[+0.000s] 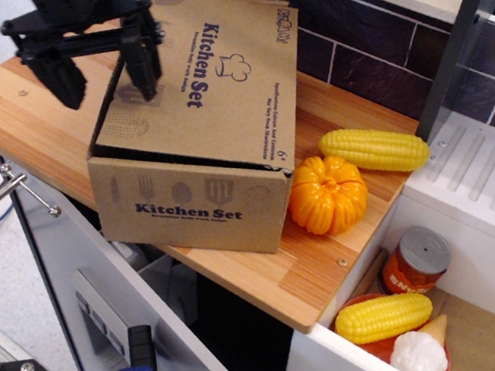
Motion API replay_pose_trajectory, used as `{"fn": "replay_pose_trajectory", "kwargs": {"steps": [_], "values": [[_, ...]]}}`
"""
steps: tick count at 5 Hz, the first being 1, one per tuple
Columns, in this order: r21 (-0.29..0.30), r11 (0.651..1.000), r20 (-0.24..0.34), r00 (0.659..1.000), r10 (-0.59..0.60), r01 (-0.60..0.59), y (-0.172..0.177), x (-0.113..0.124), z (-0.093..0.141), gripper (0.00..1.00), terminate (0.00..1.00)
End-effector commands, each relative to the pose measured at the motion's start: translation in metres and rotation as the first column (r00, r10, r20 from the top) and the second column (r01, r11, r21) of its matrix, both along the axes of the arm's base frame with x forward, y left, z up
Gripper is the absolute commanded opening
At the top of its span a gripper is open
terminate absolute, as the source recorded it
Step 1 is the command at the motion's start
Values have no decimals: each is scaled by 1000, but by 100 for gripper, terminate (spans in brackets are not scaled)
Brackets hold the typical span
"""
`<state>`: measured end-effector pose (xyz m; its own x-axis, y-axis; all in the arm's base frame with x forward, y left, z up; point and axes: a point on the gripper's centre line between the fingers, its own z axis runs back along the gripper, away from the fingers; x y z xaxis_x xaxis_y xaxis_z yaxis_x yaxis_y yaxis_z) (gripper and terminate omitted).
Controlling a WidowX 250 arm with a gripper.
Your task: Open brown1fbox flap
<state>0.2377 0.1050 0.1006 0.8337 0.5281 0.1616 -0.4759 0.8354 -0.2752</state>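
The corrugated brown1fbox (189, 177) sits on the wooden counter (310, 268), its flat flap (212, 79) lying closed. Right of the box rest a ribbed pumpkin (327, 195) and corn (374, 149). At the box's far-left edge, the black gripper (105, 81) hangs with fingers spread.

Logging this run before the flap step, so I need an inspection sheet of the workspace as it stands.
Surface: light wooden countertop, box on it.
Job's things: large brown cardboard box; its flat top flap lying closed.
Clutter: orange toy pumpkin and yellow toy corn beside box.
Grippers: black gripper open, at the flap's left edge.
Cables: a black one and a thin blue one at the left edge.
Surroundings: dark tiled wall; sink holding a tin can, red plate.
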Motion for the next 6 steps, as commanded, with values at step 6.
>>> {"fn": "replay_pose_trajectory", "kwargs": {"steps": [6], "values": [[50, 998, -28, 999, -25, 26, -41, 39, 55, 100, 0]]}}
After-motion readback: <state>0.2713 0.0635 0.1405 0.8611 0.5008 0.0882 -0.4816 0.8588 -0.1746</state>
